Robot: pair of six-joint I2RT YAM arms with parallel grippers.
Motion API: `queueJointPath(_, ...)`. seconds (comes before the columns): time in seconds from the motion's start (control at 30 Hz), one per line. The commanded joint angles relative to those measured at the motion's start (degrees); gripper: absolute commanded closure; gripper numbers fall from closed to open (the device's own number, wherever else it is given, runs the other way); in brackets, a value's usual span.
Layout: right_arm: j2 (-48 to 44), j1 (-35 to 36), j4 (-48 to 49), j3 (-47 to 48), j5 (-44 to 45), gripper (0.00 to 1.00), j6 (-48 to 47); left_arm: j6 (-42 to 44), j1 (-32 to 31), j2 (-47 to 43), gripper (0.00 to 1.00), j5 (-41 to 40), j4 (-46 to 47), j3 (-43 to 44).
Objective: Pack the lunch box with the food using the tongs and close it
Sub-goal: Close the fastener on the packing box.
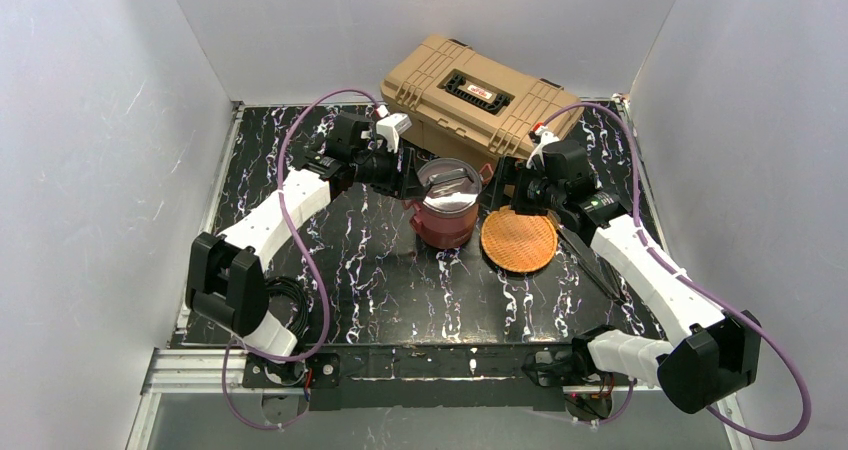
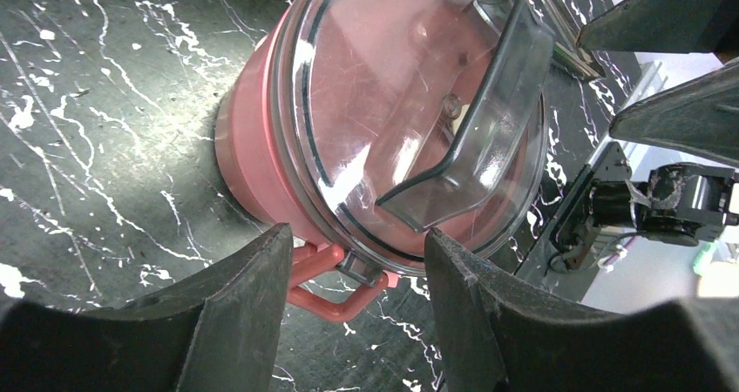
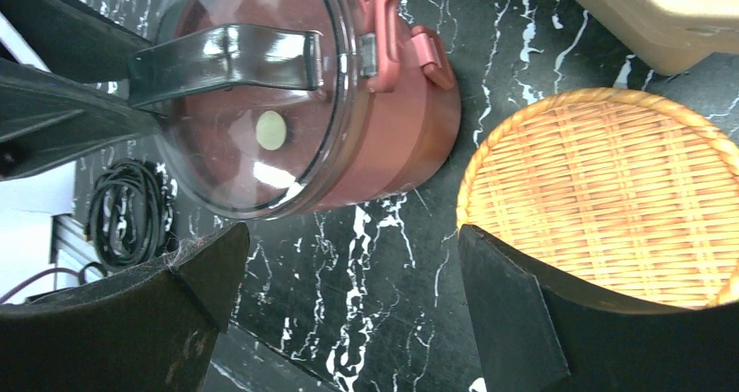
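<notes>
Lunch box [image 1: 445,210] upright on table [image 1: 380,270], just in front of toolbox [image 1: 480,95], near its middle. Looks closed on top: clear domed lid [image 2: 392,104] seated on maroon body, dark handle [image 2: 471,139] lying across it. Through the lid, a maroon inner cover with pale dot [image 3: 271,131]. No food in view, so likely packed already; judging this as the latching stage.

Red clasp [image 2: 335,279] on the side facing left gripper [image 2: 355,253], sticking outward, looks unlatched. Jaws parted roughly halfway, straddling that clasp, not clamped on it; probably lined up to flip or press it. Opposite clasp [image 3: 388,26] sticking outward from the lid rim, seems unfastened.

Right gripper [image 3: 350,244] spread fully wide, empty, over bare table in front of toolbox's right half, between lunch box and plate [image 3: 601,192]; parked clear of the left arm's work, at a guess. Plate flat, nothing on visible part.

Thin dark bars, probably the tongs [image 1: 592,262], flat on table further forward of toolbox's right end, under right arm; unheld.
</notes>
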Motion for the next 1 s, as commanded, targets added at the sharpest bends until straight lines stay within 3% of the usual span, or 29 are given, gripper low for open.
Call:
queueJointPath(0.0,-1.19,0.25,2.95,0.29,-1.96,0.02,3.25,0.51,-0.52,1.49,0.45,3.14,-1.07,1.74)
queueJointPath(0.63,-1.13,0.34,2.06,-0.09,-1.0,0.02,3.4,3.3,-5.19,-0.72,0.45,-7.52,-10.53,1.89)
queueJointPath(0.97,-0.85,0.34,1.5,0.26,-0.19,0.02,3.37,0.05,-5.64,-1.12,0.45,-5.65,-11.16,0.92)
